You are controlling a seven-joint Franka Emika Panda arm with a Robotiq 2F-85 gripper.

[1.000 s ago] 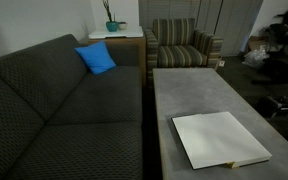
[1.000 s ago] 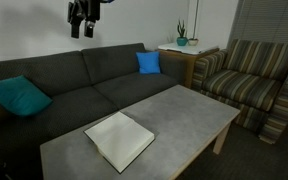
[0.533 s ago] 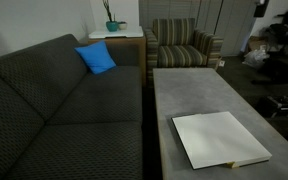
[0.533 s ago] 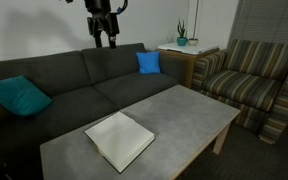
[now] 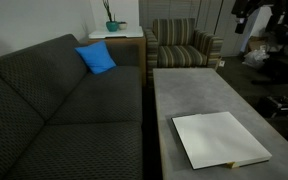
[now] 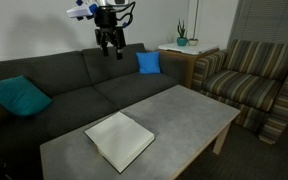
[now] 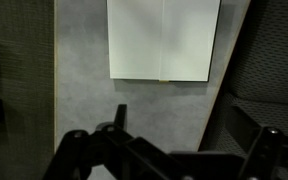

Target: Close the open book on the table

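The book lies open and flat on the grey table, white pages up, with a yellow-tan edge at its near side. It also shows in an exterior view and in the wrist view, where a centre fold line runs down the pages. My gripper hangs high in the air above the table, well away from the book, with its fingers spread and nothing in them. It shows dark at the top edge of an exterior view. In the wrist view the gripper has its fingers wide apart.
A dark grey sofa runs along the table's long side, with a blue cushion and a teal cushion. A striped armchair stands at the table's end. A small side table with a plant is in the corner.
The gripper has moved sideways and a little lower above the table. It has come into the top corner of an exterior view. The book has not moved.
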